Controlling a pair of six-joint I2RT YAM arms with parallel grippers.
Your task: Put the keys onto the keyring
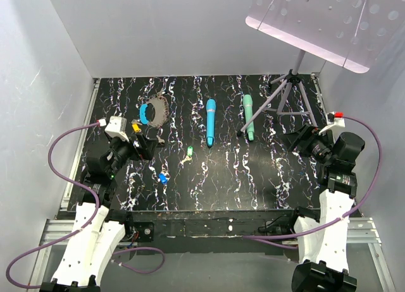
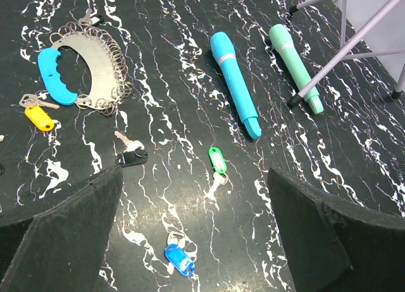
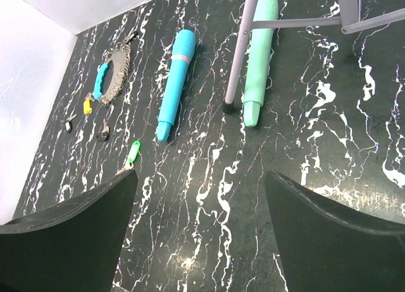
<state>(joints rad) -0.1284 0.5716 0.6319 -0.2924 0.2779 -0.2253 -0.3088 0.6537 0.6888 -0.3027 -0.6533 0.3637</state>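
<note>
The keyring (image 1: 154,112), a blue band (image 2: 56,77) with a row of grey metal rings, lies at the back left of the black marbled table. Loose keys lie apart on the table: yellow (image 2: 39,117) beside the band, black (image 2: 131,157), green (image 2: 217,159) and blue (image 2: 180,259). The keyring (image 3: 107,83) and the green key (image 3: 133,151) also show far left in the right wrist view. My left gripper (image 2: 194,173) is open and empty above the left side of the table. My right gripper (image 3: 200,175) is open and empty over bare table at the right.
A long blue wand (image 1: 210,121) and a teal wand (image 1: 249,117) lie mid-table. A grey tripod (image 1: 288,93) with a perforated panel on top stands at the back right, one foot next to the teal wand. White walls enclose the table.
</note>
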